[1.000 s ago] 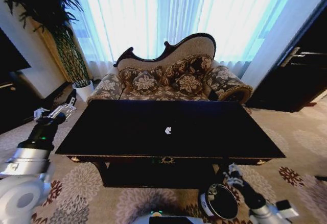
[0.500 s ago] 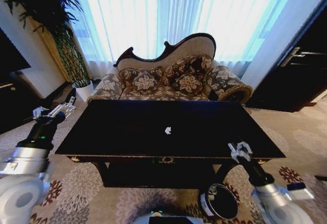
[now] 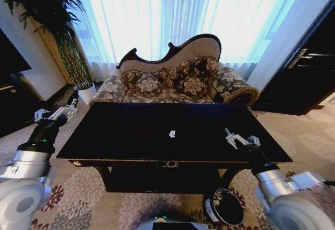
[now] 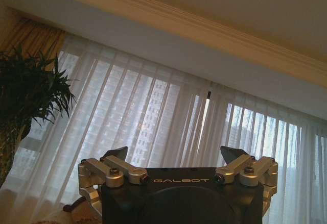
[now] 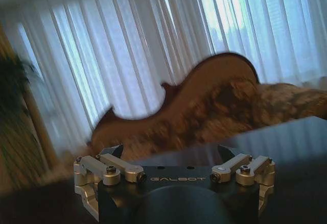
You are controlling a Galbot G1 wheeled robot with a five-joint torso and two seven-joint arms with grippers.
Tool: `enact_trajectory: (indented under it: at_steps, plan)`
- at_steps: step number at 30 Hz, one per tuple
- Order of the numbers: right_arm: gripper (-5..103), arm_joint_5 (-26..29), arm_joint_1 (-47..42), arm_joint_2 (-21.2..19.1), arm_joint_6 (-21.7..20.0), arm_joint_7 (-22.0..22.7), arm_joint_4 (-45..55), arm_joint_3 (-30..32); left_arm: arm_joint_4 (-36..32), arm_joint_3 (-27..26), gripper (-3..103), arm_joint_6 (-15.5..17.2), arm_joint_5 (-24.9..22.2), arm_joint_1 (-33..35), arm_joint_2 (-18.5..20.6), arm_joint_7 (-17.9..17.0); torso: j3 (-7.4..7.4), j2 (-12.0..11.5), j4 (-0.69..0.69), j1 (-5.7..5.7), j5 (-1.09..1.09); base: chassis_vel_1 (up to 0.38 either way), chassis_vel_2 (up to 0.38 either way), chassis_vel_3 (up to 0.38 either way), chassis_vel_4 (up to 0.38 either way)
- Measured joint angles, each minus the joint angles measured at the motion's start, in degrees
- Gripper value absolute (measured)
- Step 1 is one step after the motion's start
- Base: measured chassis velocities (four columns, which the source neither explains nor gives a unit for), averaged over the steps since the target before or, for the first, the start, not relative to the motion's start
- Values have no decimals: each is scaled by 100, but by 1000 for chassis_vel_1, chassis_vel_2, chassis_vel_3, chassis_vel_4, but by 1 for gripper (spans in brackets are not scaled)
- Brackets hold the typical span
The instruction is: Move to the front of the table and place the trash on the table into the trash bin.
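Black table [image 3: 131,135], right end effector [image 3: 239,138] risen

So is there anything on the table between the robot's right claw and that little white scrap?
No. In the head view, only bare black table lies between the right gripper, open, and the white scrap.

One table [image 3: 131,135], one tissue [image 3: 171,133], one bin [image 3: 224,206].

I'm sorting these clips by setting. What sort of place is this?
Probably a living room or hotel lounge: an ornate patterned sofa faces a glossy black table, with sheer floor-length curtains and floral carpet.
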Motion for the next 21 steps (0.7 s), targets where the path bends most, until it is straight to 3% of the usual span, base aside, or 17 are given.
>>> enact_trajectory:
  at_steps: [3,10,13,15,19,21]
  plan:
    - [100,-218,112,-440,-368,392,-13,-112,0,30,100,34,3,-4,0,-1,0,0,1,0,-1,0,0,0,0]
    - [100,-112,235,-975,-519,455,-33,-44,0,91,100,55,68,11,-23,-2,0,0,0,0,0,0,0,0,0]
    - [100,39,498,-1488,-660,533,-42,-39,0,162,100,64,161,27,-67,-2,0,0,-1,0,0,0,0,0,0]
    - [100,59,557,-1596,-685,551,-44,-59,0,170,100,66,178,30,-77,-2,0,0,-1,0,0,0,0,0,0]
    - [100,209,1307,-2756,-759,680,-51,-504,0,134,100,72,285,93,-117,-3,1,0,2,0,-1,0,0,0,0]
    - [100,258,1471,-2981,-759,688,-52,-625,0,109,100,72,293,100,-114,-4,1,0,2,0,-1,0,0,0,0]
